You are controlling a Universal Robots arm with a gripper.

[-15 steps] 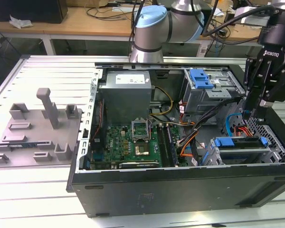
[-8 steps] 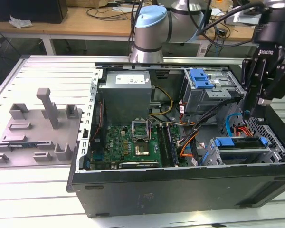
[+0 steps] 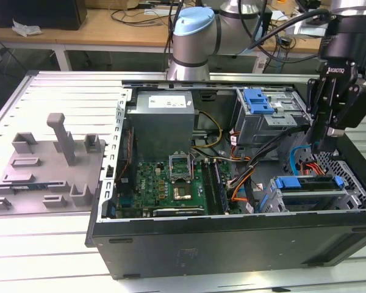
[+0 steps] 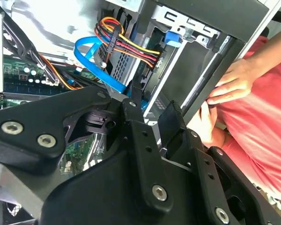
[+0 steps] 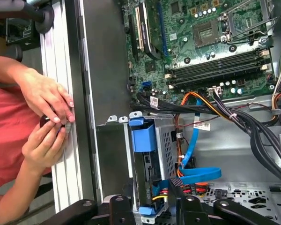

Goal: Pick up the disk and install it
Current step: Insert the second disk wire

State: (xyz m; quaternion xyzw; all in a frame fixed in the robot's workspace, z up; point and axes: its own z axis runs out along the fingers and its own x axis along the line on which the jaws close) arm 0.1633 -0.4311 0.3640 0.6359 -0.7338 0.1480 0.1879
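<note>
The disk (image 3: 308, 190), a flat grey block edged by a bright blue rail, lies in the lower drive cage (image 3: 348, 194) at the exterior view's right end of the open computer case. In the first wrist view the cage (image 5: 166, 154) carries a blue plastic tab (image 5: 143, 136), and the rail's other blue end (image 5: 146, 210) shows well below my fingertips. My gripper (image 3: 324, 145) hangs over the cable end of that cage, apart from the disk. Its fingers (image 4: 171, 117) stand open with nothing gripped.
Blue data cable (image 5: 192, 173) and orange, yellow and black power leads (image 4: 131, 44) crowd the space under the gripper. A person's hands (image 5: 49, 117) rest on the aluminium table rail beside the case wall. The motherboard (image 3: 171, 183), power-supply box (image 3: 163, 122) and upper cage (image 3: 262, 116) fill the rest of the case.
</note>
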